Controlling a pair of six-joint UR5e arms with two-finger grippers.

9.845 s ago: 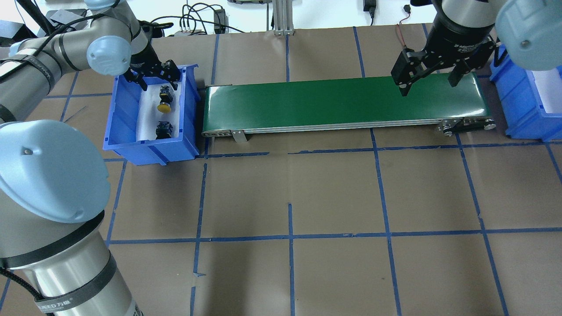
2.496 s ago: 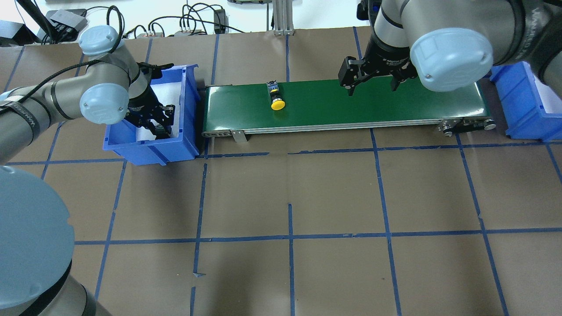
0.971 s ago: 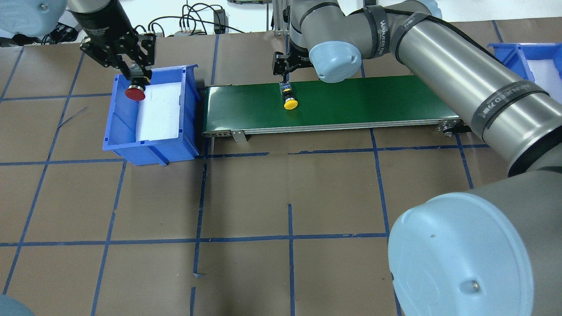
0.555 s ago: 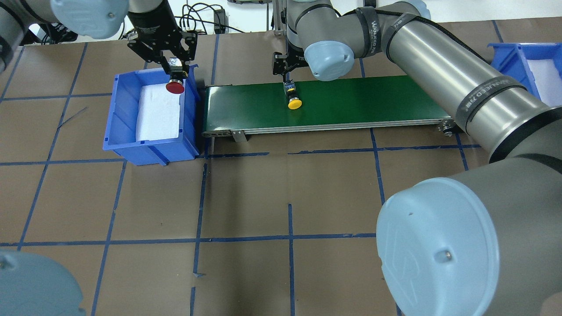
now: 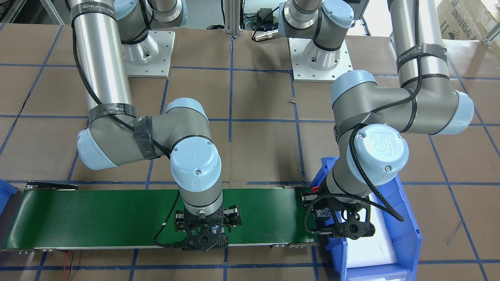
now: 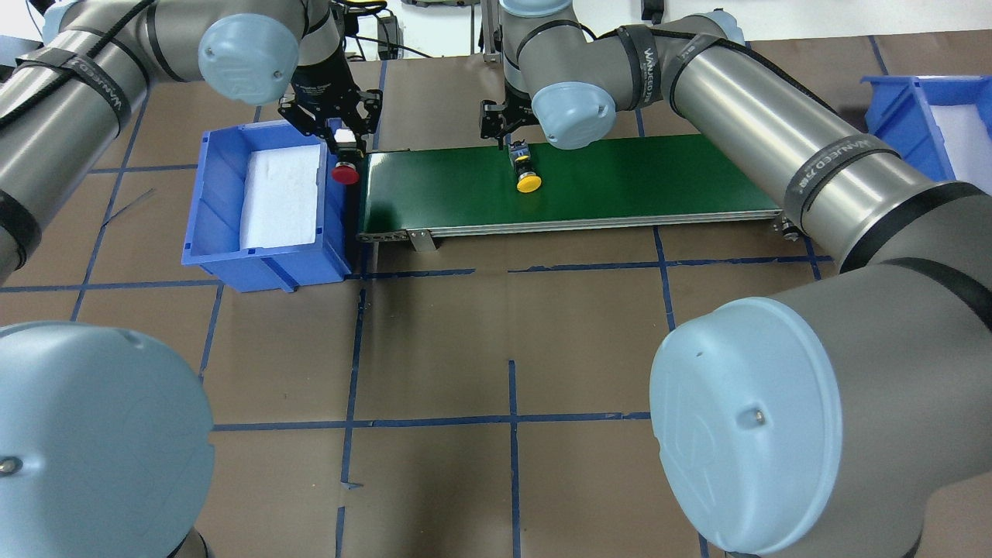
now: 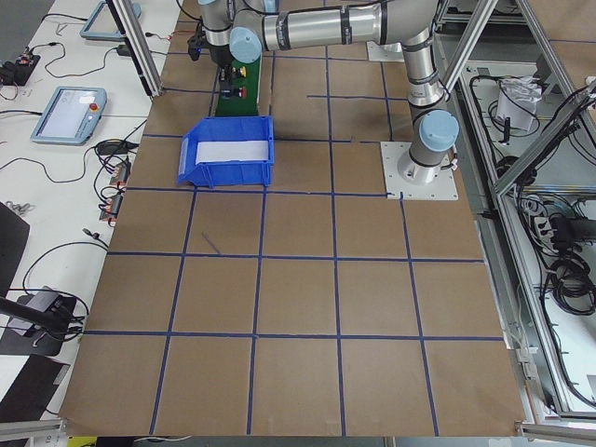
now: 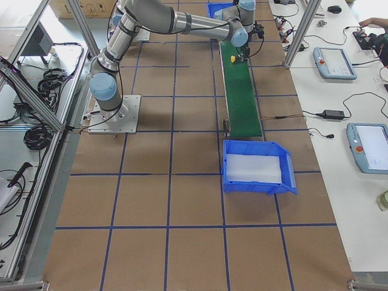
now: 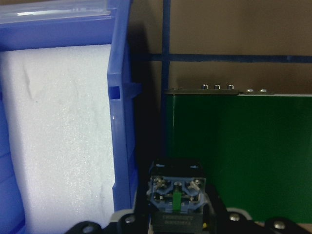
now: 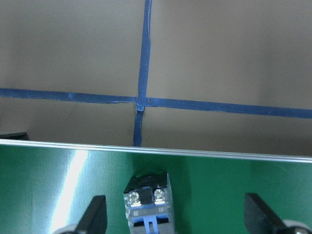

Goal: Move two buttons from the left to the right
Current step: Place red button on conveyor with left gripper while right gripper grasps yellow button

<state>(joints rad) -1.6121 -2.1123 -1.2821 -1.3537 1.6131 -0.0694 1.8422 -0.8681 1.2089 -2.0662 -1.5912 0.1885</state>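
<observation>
Holding the red button (image 6: 345,173) by its block, cap toward the robot, in the clamped left gripper (image 6: 344,141). Hangs right over the seam between the right wall of the left bin (image 6: 232,263) and the left end of the belt (image 6: 620,174), so needs only a short carry toward the robot's right to clear the wall and come over green. From the left wrist: block squarely between the fingers, white foam on one side of the blue wall, belt on the other. Further along the belt: yellow button (image 6: 528,183) on its side, long axis across the belt, cap toward the robot, block toward the far edge. Straddles that block with the right gripper (image 5: 206,233), spread wide and touching nothing as far as can be told; from the right wrist, block nearer one finger than the other. Calls, probably, for closing across the block's sides, at right angles to the long axis, then a lift and a long carry rightward to the right bin (image 6: 891,108), just past the belt's other end. Puts the right arm far nearer the yellow one, the left nearer the red, with a good stretch of belt between the two grippers.
</observation>
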